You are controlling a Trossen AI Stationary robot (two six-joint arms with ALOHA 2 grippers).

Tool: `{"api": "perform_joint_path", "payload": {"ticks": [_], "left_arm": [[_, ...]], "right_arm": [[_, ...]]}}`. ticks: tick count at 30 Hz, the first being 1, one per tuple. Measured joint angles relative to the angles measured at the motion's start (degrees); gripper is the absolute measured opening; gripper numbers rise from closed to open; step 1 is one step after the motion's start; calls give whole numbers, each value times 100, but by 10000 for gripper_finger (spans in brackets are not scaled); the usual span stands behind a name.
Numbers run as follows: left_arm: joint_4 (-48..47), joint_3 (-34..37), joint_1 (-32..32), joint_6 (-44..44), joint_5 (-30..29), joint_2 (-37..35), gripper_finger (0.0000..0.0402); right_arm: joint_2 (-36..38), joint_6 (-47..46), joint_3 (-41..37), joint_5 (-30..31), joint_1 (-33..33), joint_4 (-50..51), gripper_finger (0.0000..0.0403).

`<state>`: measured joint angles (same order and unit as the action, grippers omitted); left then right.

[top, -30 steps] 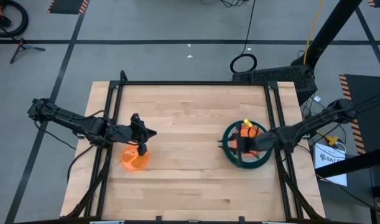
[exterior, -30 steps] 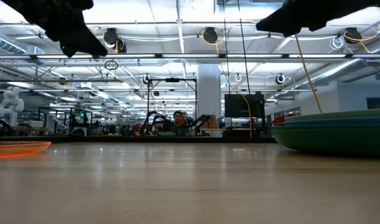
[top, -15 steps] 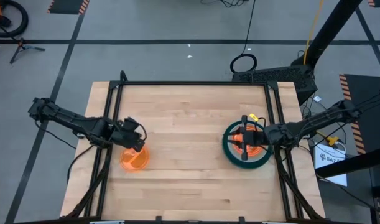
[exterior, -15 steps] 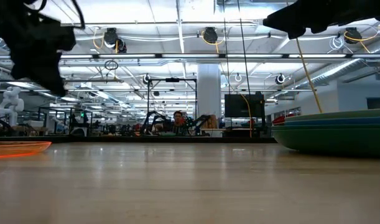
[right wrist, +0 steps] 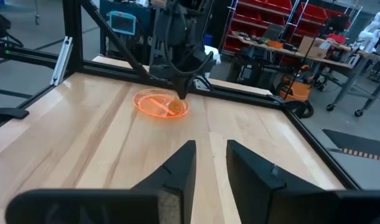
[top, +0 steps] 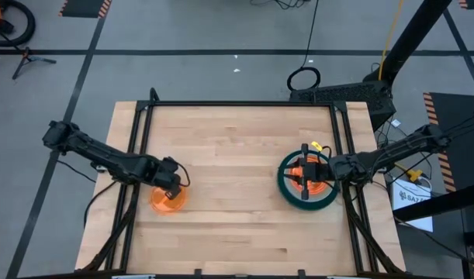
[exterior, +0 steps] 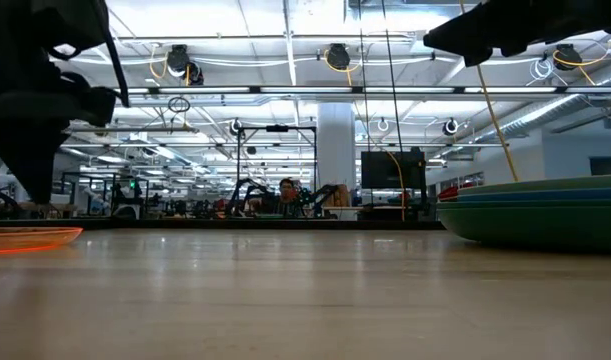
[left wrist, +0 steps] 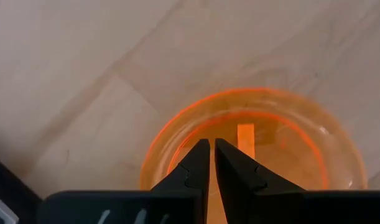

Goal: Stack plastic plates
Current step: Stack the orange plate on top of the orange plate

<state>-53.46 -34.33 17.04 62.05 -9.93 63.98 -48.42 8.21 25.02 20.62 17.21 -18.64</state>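
One orange plate (top: pixel 167 200) under clenched left gripper (top: pixel 174 186); right gripper (top: pixel 306 172) parted above plate stack (top: pixel 287 194).

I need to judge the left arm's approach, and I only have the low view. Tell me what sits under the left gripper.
Observer: The left gripper is over a translucent orange plate near the table's left edge.
Operator: Report its fingers.
Observer: They are shut, tips nearly touching, nothing between them.
Operator: Now give me the right side.
Observer: The right gripper hangs over the stack, where a large dark green plate lies at the bottom and an orange plate on top.
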Motion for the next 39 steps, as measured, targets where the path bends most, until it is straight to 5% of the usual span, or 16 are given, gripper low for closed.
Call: {"api": "perform_joint_path", "payload": {"ticks": [9,28,39], "left_arm": [[484,0,227,-1111,506,142,31],[496,0,1137,171,391,801,31],[2185,-13,1139,-25,171,1666,30]], "right_arm": [[0,-22,0,3,0,41,82],[0,-7,2,3,0,58,82],[0,-5,4,3,0,54,82]]}}
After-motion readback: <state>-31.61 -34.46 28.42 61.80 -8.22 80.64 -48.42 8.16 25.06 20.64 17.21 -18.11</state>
